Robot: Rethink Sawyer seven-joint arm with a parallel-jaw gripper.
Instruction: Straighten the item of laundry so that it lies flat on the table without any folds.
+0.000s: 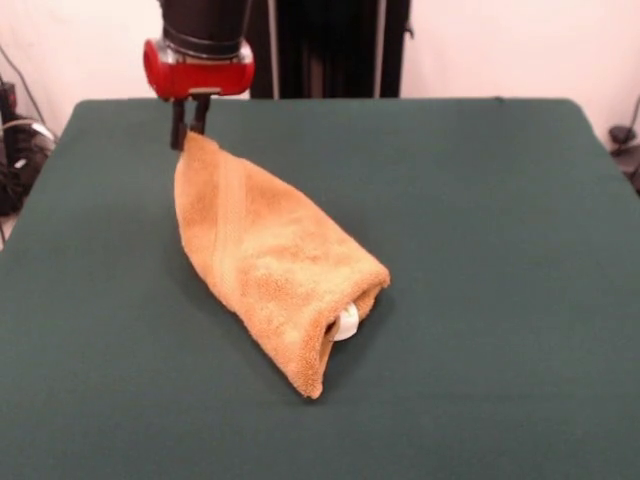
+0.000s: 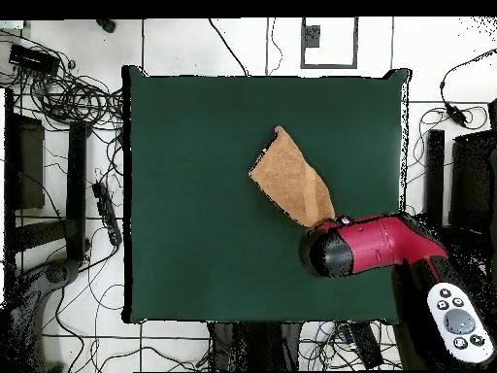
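Note:
The golden-tan terry towel (image 1: 268, 258) lies folded over on the dark green table (image 1: 480, 220), tapering to a point at its far left corner. A woven border band runs along it and a small white tag (image 1: 346, 322) peeks out of the open fold at the near end. My gripper (image 1: 190, 133) is shut on the towel's far corner and holds that corner lifted off the table. In the overhead view the towel (image 2: 289, 181) stretches from the table's middle to the red arm head (image 2: 335, 248), which hides the gripper's tips.
Cables and equipment lie on the floor left of the table (image 2: 68, 97). A black stand (image 1: 330, 45) rises behind the table's far edge. The arm's forearm with a button pad (image 2: 456, 321) hangs past the table's edge.

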